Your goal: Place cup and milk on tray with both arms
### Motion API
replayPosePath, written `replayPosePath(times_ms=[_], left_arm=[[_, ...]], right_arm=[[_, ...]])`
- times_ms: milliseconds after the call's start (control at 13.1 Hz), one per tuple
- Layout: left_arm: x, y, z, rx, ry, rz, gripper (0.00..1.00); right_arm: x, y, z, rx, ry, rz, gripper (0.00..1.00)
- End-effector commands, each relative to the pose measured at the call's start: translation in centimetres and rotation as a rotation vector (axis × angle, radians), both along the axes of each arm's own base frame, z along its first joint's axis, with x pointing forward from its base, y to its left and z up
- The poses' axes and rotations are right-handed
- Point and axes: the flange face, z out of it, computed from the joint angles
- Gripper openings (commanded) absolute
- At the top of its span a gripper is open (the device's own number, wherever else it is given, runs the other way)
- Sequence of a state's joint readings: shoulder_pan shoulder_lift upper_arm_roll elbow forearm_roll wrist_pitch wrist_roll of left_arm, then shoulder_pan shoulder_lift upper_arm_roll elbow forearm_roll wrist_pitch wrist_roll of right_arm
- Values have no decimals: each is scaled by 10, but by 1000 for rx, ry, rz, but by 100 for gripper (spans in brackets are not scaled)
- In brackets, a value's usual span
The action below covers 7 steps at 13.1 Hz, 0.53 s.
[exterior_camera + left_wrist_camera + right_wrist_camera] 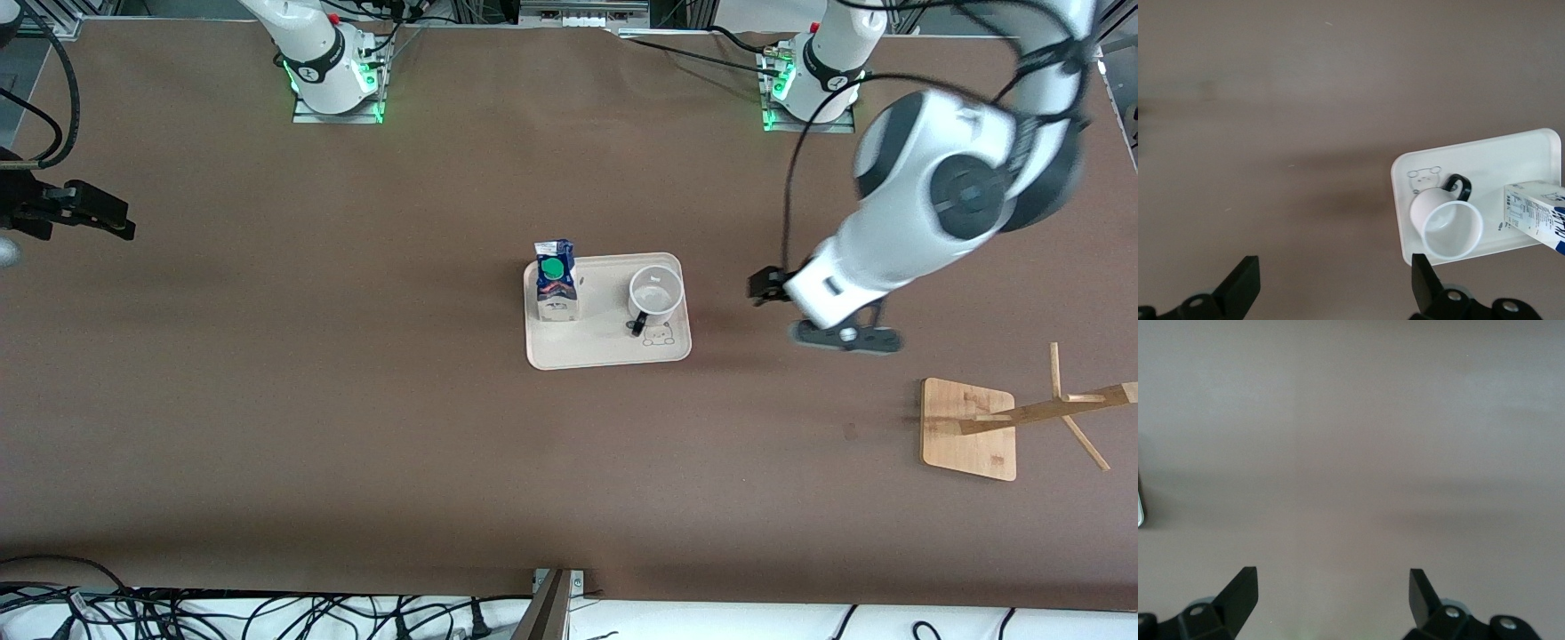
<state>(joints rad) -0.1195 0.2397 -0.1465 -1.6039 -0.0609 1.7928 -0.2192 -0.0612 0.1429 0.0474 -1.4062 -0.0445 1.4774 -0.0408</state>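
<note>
The cream tray (605,345) lies at the middle of the table. The milk carton (556,283) with its green cap stands upright on the tray's end toward the right arm. The white cup (656,295) stands upright on the tray's other end, with its black handle toward the front camera. My left gripper (845,338) is open and empty, up over bare table beside the tray, toward the left arm's end. Its wrist view shows its open gripper (1335,267), the tray (1498,160), the cup (1446,223) and the carton (1538,217). My right gripper (111,218) is open and empty at the right arm's end of the table, over bare table (1331,577).
A wooden stand with a square base (969,428) and slanted pegs is at the left arm's end, nearer to the front camera than the tray. Cables (222,613) lie along the table's front edge.
</note>
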Motion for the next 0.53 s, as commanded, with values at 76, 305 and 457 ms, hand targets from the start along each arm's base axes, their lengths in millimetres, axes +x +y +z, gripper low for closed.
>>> replayPosePath(times_ms=[76, 305, 457], left_arm=[[-34, 81, 75, 3, -36, 40, 100], [-51, 133, 95, 35, -61, 55, 100], [-54, 138, 96, 95, -52, 41, 100]], right_arm=[[-2, 0, 2, 12, -4, 9, 100], [-2, 0, 2, 10, -2, 9, 100], [-2, 0, 2, 10, -2, 9, 100]])
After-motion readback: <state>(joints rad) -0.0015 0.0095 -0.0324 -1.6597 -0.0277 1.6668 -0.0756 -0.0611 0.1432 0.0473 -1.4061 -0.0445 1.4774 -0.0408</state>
